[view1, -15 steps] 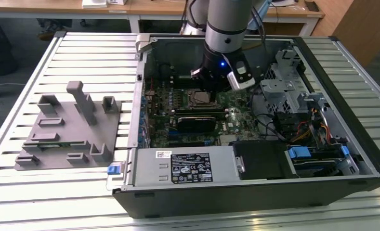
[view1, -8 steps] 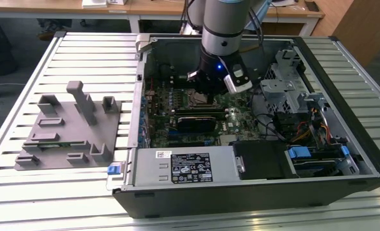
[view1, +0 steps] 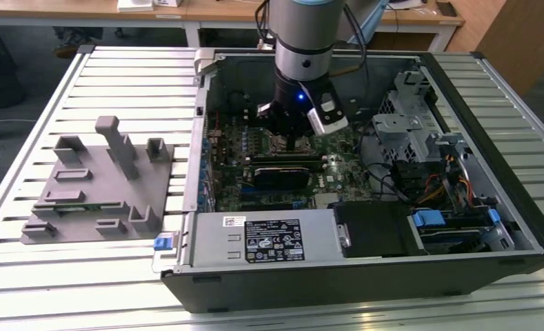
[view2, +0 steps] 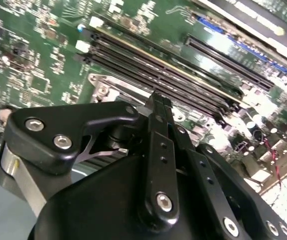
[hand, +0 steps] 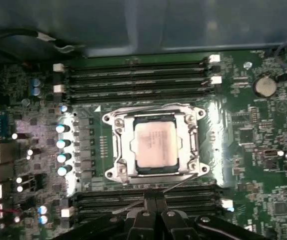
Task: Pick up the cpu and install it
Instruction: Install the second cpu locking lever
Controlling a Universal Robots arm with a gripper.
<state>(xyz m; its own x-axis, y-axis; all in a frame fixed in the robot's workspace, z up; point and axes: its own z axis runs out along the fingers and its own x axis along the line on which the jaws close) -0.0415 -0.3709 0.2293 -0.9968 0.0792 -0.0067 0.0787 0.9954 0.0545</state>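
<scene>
- Black gripper (view2: 158, 107) linkage fills the near part of the second wrist view; its fingers (view2: 158, 150) are pressed together with no gap and nothing between them.
- In the first wrist view the same closed fingertips (hand: 156, 202) sit just short of the socket frame (hand: 114, 150), over the memory slots (hand: 133, 200) on the gripper's side of the socket.
- Cpu (hand: 156, 145): lying flat and square inside the socket frame, pale metal top upward, just beyond the fingertips and not touching them.
- Metal frame surrounds the cpu on all four sides; whether it is latched down cannot be told.
- A second bank of memory slots (hand: 133, 80) runs along the far side of the socket from the gripper.
- Motherboard (hand: 248, 130): green, with a round coin battery (hand: 264, 86) off to one side of the socket.
- In the exterior view the arm (view1: 304, 41) reaches straight down into the open computer case (view1: 364, 276), the gripper (view1: 295, 141) low over the board.
- Grey plastic fixture (view1: 101, 186) lies on the slatted table (view1: 32, 89), outside the case, well apart from the gripper toward the exterior view's left.
- A green strip (view1: 69, 205) rests in one recess of that fixture.
</scene>
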